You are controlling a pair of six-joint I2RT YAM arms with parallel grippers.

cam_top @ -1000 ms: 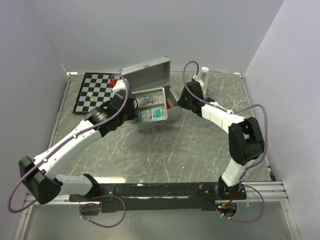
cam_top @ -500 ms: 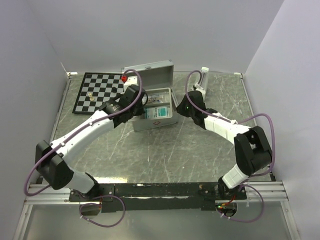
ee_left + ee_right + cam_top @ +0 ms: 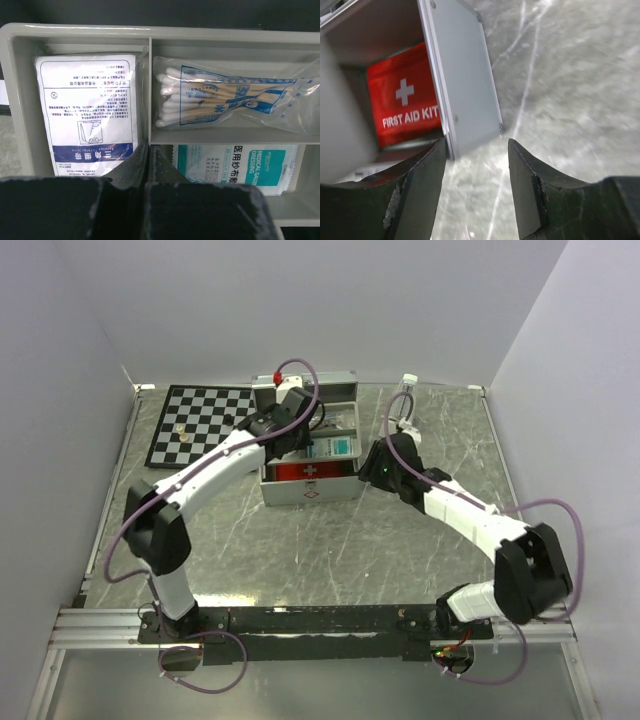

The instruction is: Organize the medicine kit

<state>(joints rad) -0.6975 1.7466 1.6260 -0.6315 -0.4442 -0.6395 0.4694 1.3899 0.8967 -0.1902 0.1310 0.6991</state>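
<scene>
Centre-rear of the bench: medicine kit (image 3: pixel 310 492), open, lid (image 3: pixel 338 388) stood up at the back, front panel w/ small red mark toward the arm bases. On the kit's floor, front half: flat red first-aid pouch (image 3: pixel 305 471) w/ white cross. Over the rear half, carried by the left jaws: grey tray (image 3: pixel 75 31). Left jaws pinched shut on the tray's divider, inside its near edge. Right jaws part open, empty, just beside the kit's right front corner; contact w/ the case not clear.

Likely step in hand: seating the tray in the kit above the pouch. To do it well: keep the tray level to stop the packets sliding, square its walls w/ the case, lower straight down, let go only after full seating. Use the right jaws to steady the case side, w/o shoving it.

Tray contents: left section, white bandage packet (image 3: pixel 87 110) w/ blue print; right-rear section, clear bag of cotton swabs (image 3: pixel 215 100); nearer on the right, teal gauze pack (image 3: pixel 232 167). Far left, well apart: chessboard (image 3: pixel 195 425).
</scene>
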